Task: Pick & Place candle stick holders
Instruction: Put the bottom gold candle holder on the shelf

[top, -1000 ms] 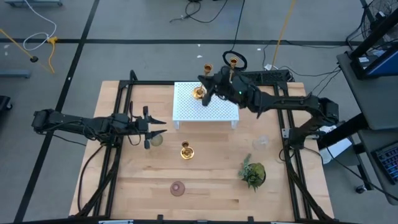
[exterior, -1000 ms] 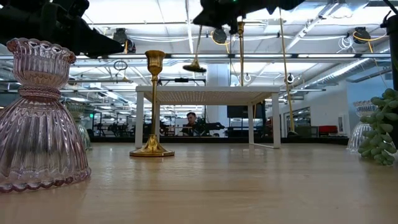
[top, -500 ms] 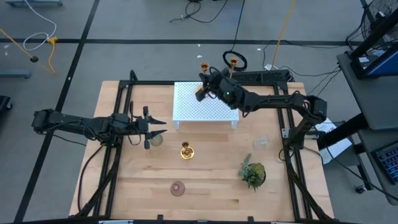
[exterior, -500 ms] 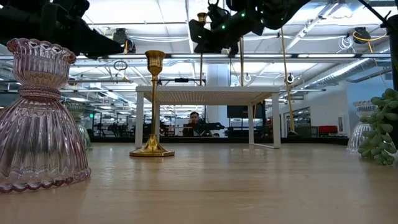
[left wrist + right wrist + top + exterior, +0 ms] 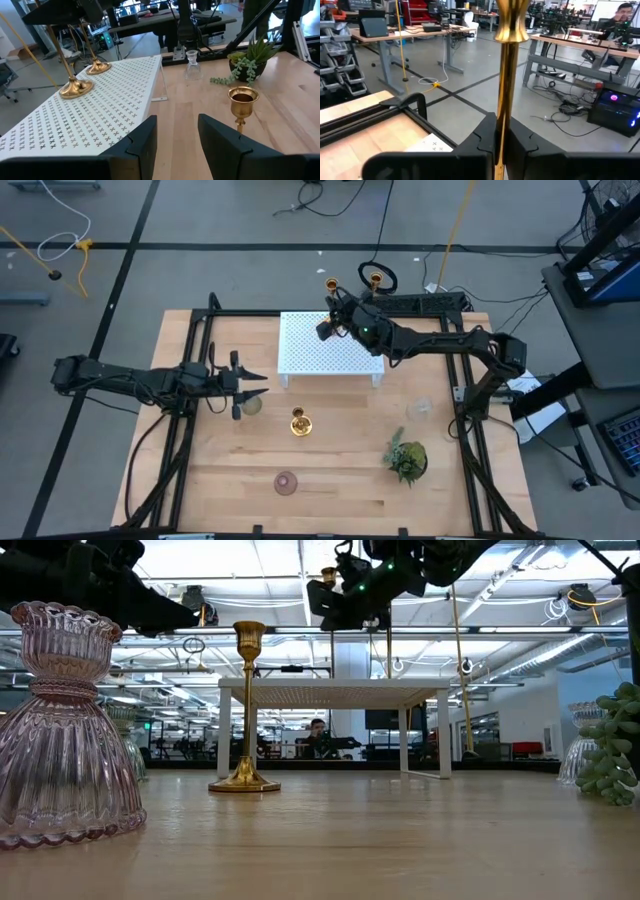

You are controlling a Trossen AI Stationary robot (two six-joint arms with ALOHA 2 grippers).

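Three brass candle stick holders show. One (image 5: 329, 283) stands at the far left of the white perforated stand (image 5: 340, 352), and my right gripper (image 5: 322, 328) is shut on it. A second (image 5: 375, 278) stands on its base on the stand, to the right of the first. The third (image 5: 298, 423) stands on its base on the wooden table in front of the stand. My left gripper (image 5: 262, 383) hovers open and empty at the table's left, beside a greenish glass vase (image 5: 250, 405). My right gripper pinches the thin stem (image 5: 506, 107) between its two fingers, on its upper part below the top cup (image 5: 328, 578). The fingers come level from the table's right and lie across the stem. The holder is about upright, its round base (image 5: 75, 87) on the stand.
A pink glass vase (image 5: 286, 482) stands near the front edge, and it shows large in the low view (image 5: 62, 730). A clear glass vase (image 5: 420, 410) and a small green plant (image 5: 406, 460) stand at the right. A black frame runs along the table's sides.
My right gripper has carried its candle stick holder toward the table's far edge and down. The base hung clear above the stand a second ago and now sits on the stand's far left part. The holder has come from tilted to about upright.
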